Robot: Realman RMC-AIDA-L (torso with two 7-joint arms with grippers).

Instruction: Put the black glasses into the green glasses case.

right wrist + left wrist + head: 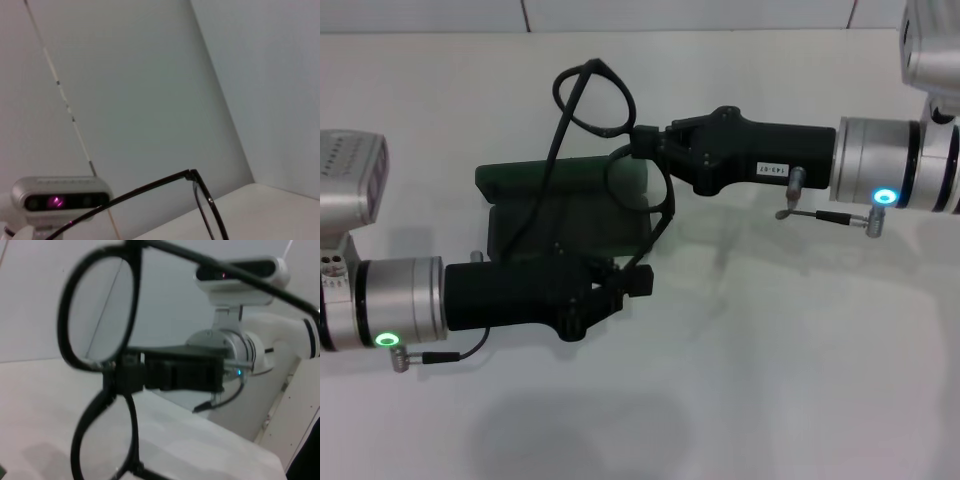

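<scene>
The black glasses [610, 135] hang in the air above the green glasses case [565, 205], pinched at the bridge by the right gripper [642, 140], its jaws narrowed onto the frame; one temple arm trails down across the open case; the case lies on the white table [770, 380] with its lid up toward the far side; the left gripper [635, 282] reaches in at the case's near edge, hiding part of it, and its jaws are shut; a pale wall [670, 15] runs behind.
</scene>
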